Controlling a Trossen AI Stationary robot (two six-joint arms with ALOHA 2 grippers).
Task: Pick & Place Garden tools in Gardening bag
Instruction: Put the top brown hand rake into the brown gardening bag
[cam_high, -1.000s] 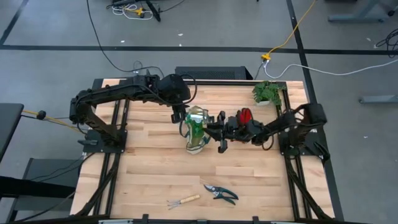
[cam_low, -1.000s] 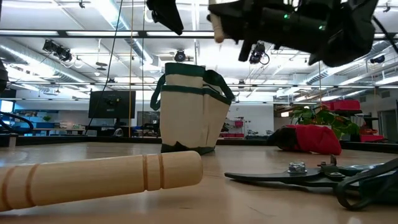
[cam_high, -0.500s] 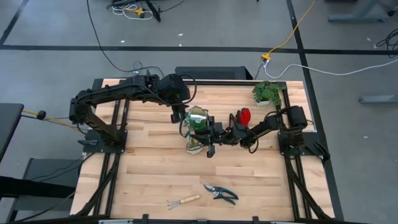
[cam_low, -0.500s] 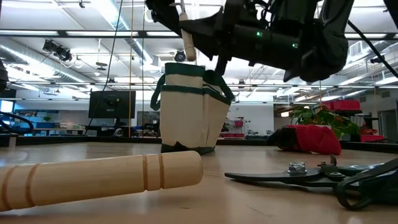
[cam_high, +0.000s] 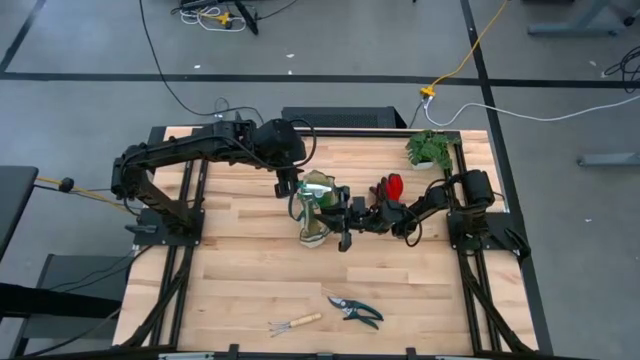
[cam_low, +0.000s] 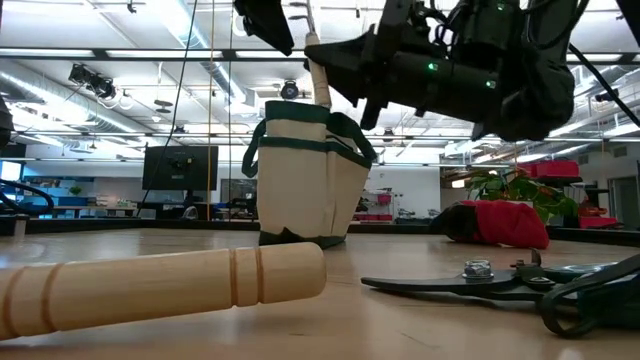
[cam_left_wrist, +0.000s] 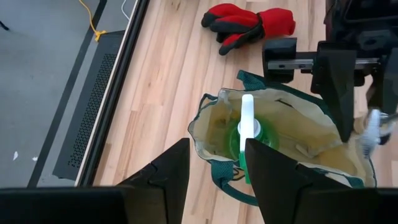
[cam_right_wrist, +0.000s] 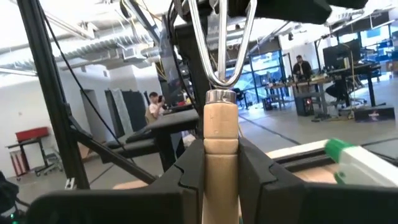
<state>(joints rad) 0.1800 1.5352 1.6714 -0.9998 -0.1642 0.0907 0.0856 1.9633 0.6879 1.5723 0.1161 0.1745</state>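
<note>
Between the right gripper (cam_right_wrist: 221, 158)'s closed jaws, the hand rake (cam_right_wrist: 221, 121) is clamped by its stiff, light wooden handle, a sound hold, hanging just over the soft gardening bag (cam_high: 316, 212). Beside the bag's rim, the left gripper (cam_left_wrist: 214, 165) hovers part-open, empty.

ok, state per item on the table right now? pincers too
Gardening bag: upright, mouth open.
Spray bottle: inside the bag.
Hand rake: gripped by the handle in the right pincer, above the bag.
Second hand rake: lying on the table.
Pruning shears: lying beside it.
Gloves: on the table.
Left pincer: open over the bag, empty.
</note>
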